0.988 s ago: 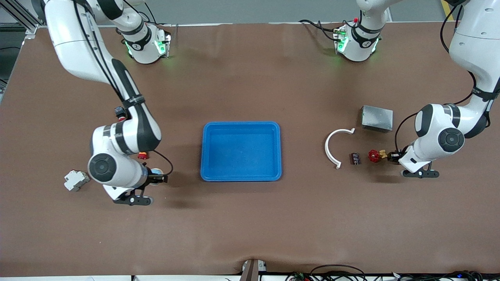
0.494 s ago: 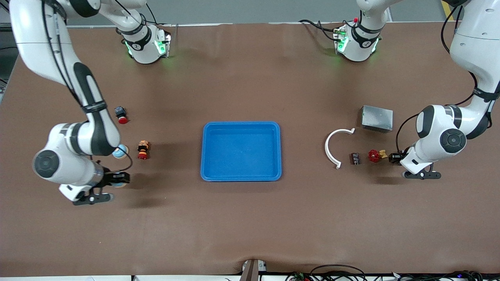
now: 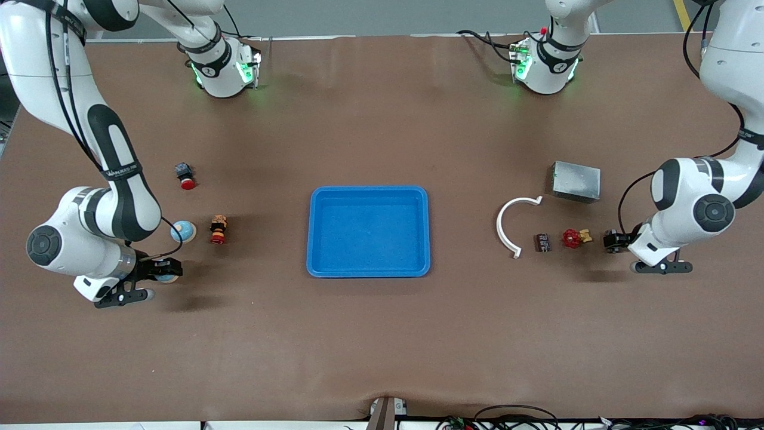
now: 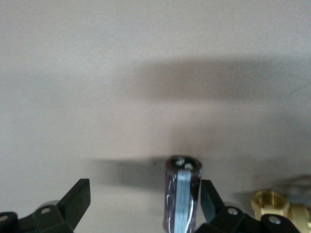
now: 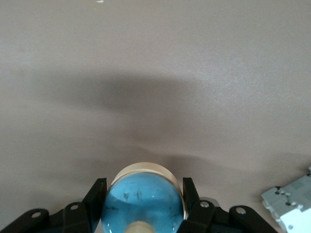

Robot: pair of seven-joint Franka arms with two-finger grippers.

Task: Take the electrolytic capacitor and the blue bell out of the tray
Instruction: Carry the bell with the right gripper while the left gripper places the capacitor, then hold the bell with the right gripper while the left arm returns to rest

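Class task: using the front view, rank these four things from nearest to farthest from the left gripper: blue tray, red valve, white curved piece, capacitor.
From the left gripper:
1. Red valve, right beside it.
2. Capacitor, next along toward the tray.
3. White curved piece, between capacitor and tray.
4. Blue tray, at the table's middle.

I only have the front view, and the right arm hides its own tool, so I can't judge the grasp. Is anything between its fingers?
Observer: Yes. The right wrist view shows the right tool shut on the blue bell, one finger on each side.
Operator: And the left tool?
Observer: The left tool is open and holds nothing. The capacitor lies on the table ahead of it.
Operator: Is the right arm hiding anything else?
Observer: A white circuit breaker lies on the table at the edge of the right wrist view.
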